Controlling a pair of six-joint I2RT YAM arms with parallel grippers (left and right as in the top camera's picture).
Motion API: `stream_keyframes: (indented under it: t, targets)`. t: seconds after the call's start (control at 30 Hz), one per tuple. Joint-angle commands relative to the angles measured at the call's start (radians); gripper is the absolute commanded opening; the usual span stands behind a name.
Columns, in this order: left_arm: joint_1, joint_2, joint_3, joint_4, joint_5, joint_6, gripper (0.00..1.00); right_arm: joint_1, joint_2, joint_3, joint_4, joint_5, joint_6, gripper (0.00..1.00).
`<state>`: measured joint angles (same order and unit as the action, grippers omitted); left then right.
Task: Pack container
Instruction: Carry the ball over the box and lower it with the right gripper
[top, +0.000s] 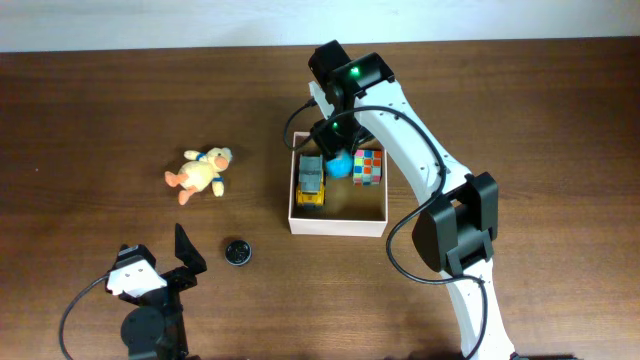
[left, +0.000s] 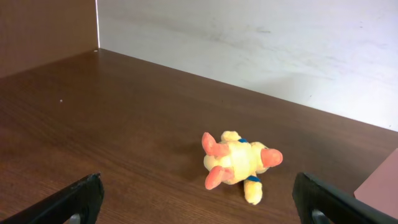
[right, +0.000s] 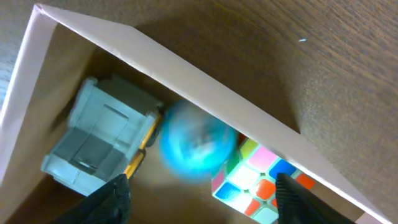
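Note:
The container (top: 337, 226) is a white box, tan inside, at the table's middle. In it lie a grey and yellow toy truck (top: 312, 180), a blue ball (top: 339, 164) and a colour cube (top: 368, 167). My right gripper (top: 337, 140) hangs open over the box's far edge. In the right wrist view the blurred ball (right: 198, 145) is clear of the fingers (right: 202, 199), between the truck (right: 99, 140) and the cube (right: 258, 180). A yellow plush duck (top: 199, 174) lies left of the box. My left gripper (top: 178, 262) is open near the front edge, facing the duck (left: 236, 163).
A small black round object (top: 237, 252) lies on the table between the left gripper and the box. The white wall (left: 261, 43) runs along the table's far edge.

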<state>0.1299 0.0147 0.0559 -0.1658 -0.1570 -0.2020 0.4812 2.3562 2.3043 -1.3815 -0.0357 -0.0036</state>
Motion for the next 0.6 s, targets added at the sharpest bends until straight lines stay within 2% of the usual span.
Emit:
stream_keyframes:
  t: [0.0, 0.33, 0.57]
  targets:
    - [-0.005, -0.009, -0.007, 0.004, 0.007, 0.016, 0.99, -0.002, 0.008, -0.004, 0.002, -0.010, -0.005, 0.70]
    - [-0.005, -0.009, -0.007, 0.004, 0.007, 0.016, 0.99, -0.002, 0.002, 0.004, -0.006, -0.019, -0.025, 0.71]
    - [-0.005, -0.009, -0.007, 0.004, 0.007, 0.016, 0.99, 0.011, -0.044, 0.159, -0.087, -0.114, -0.098, 0.75]
